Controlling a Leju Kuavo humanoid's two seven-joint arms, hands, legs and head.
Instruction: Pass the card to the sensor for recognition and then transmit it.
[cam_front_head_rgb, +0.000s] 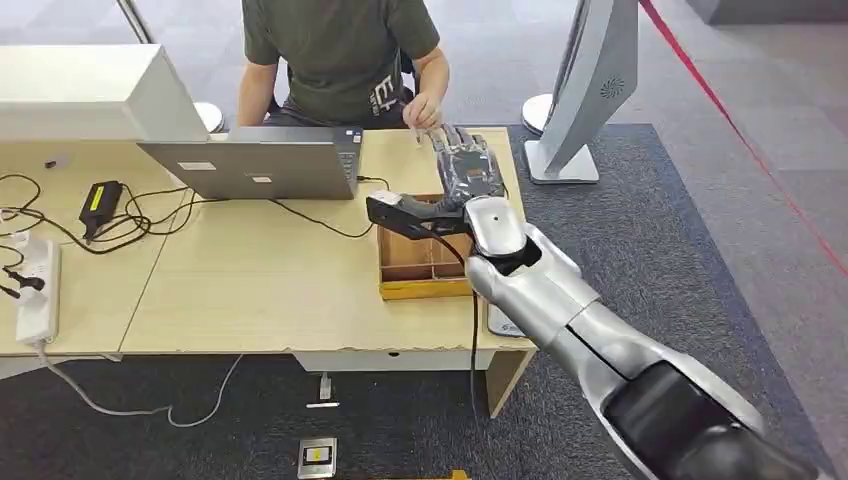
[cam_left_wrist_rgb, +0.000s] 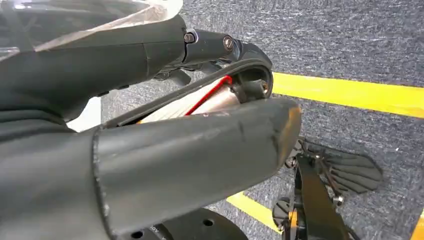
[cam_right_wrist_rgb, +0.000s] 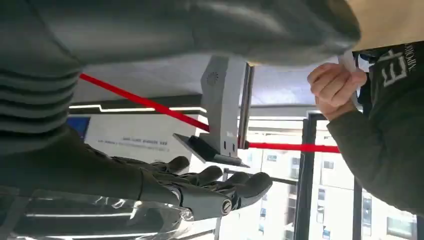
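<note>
One right hand (cam_front_head_rgb: 468, 165) extended, fingers apart, empty (person's hand (cam_front_head_rgb: 424, 108) holds card (cam_right_wrist_rgb: 348, 64))

On my feed the light wooden tabletop (cam_front_head_rgb: 250, 290) carries an open laptop (cam_front_head_rgb: 262, 165), a compartmented wooden box (cam_front_head_rgb: 415, 262) near its right edge, a white power strip (cam_front_head_rgb: 38, 290) and tangled black cables (cam_front_head_rgb: 150, 215).
</note>
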